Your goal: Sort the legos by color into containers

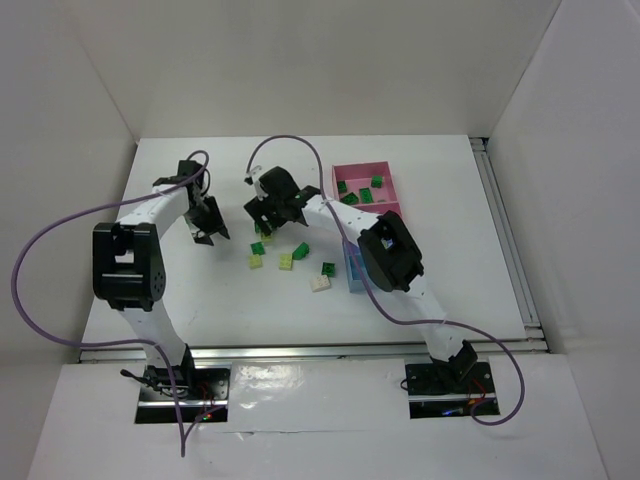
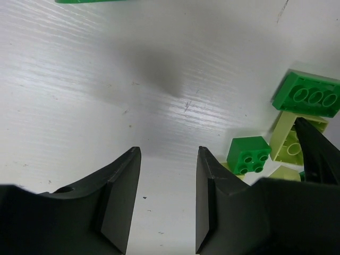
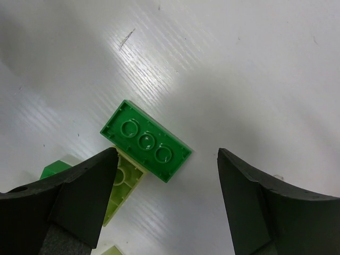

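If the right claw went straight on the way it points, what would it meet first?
Probably the upside-down green plastic brick, which lies under the gap of the open right claw and overlaps a pale yellow-green brick. Depth is hard to judge.

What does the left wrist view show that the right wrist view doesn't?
Left wrist only: the left pincer, open over bare table, and a small green brick with its studded top. Right wrist only: the right pincer, both fingers open above the bricks. Both: an overturned green brick overlapping a pale yellow-green one.
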Robot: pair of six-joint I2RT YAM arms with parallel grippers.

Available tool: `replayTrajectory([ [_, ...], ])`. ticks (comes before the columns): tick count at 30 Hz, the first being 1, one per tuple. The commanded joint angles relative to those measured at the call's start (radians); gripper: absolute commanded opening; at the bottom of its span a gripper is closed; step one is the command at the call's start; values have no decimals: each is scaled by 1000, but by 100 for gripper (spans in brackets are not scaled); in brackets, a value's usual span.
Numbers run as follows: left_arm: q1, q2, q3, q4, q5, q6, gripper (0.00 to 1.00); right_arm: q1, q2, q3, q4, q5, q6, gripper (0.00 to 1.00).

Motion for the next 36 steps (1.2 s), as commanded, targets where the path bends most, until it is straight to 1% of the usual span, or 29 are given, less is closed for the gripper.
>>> replayTrajectory([
  [1, 11, -46, 41, -20, 9, -5, 52, -3, 47, 16, -29, -12, -25, 83],
  [5, 11, -46, 50, -29, 9, -5, 52, -3, -66, -100, 13, -24, 7, 83],
  [6, 20, -46, 50, -29, 9, -5, 52, -3, -124, -156, 13, -35, 17, 83],
  [9, 20, -46, 59, -29, 9, -5, 52, 6, -218, -247, 24, -44, 27, 82],
  [12, 20, -37, 59, -29, 9, -5, 52, 6, -252, -258, 0, -63, 27, 80],
  [16, 20, -37, 59, -29, 9, -5, 52, 6, -252, -237, -13, -51, 27, 80],
  [18, 20, -37, 59, -29, 9, -5, 52, 6, -252, -217, 15, -40, 27, 80],
  [25, 20, -46, 59, -29, 9, -5, 52, 6, -141, -65, -20, -12, -12, 80],
  [27, 20, -46, 59, -29, 9, -5, 52, 6, -90, -19, -29, -1, -24, 84],
  [29, 20, -46, 59, -38, 9, 4, 52, -5, -44, 24, -42, -14, -24, 85],
  [31, 20, -46, 59, -38, 9, 4, 52, -5, -35, 44, -52, -43, -36, 85],
  [34, 20, -46, 69, -38, 9, 4, 52, -5, -22, 44, -52, -87, -58, 87],
  [36, 20, -46, 79, -38, 9, 4, 52, -5, -22, 29, -52, -104, -58, 91],
])
